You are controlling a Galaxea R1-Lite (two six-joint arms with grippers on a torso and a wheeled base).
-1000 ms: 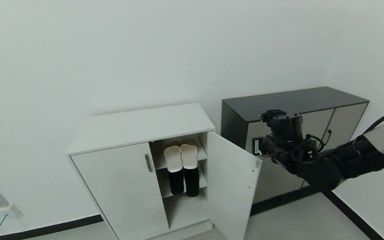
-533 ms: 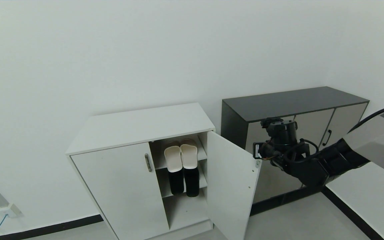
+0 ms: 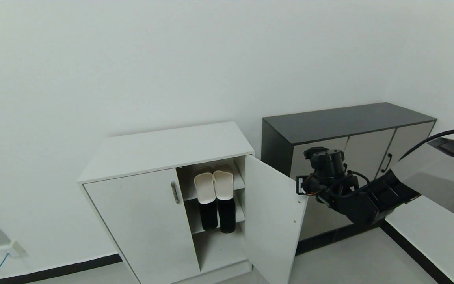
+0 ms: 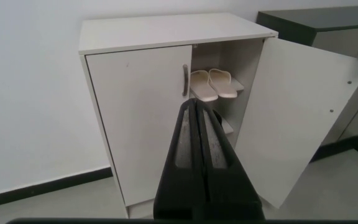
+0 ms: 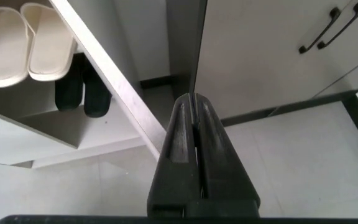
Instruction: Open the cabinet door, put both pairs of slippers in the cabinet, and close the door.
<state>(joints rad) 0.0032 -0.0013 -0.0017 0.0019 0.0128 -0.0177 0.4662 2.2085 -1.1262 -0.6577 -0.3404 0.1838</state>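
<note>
- Now, both pairs are home: the cream foam slippers lie on the upper shelf of the white two-door wooden cabinet, and the black slippers sit on the shelf below. By my read, closing up is the step in hand.
- The right gripper, fingers pressed together on nothing, sits just beside the top free corner of the open white right-hand door (actual contact I can't confirm).
- To do it well, I'd push on the outer face near that free edge, follow the hinge arc, and ease off before the panel meets the frame.
- The right wrist view gives the open white right-hand door edge-on, with the slippers on one side and the right gripper on the other. The head view leaves that vague.
- The left wrist view adds the left gripper, clenched and empty, well back from the cabinet front. It also shows the closed door's metal handle face-on.
</note>
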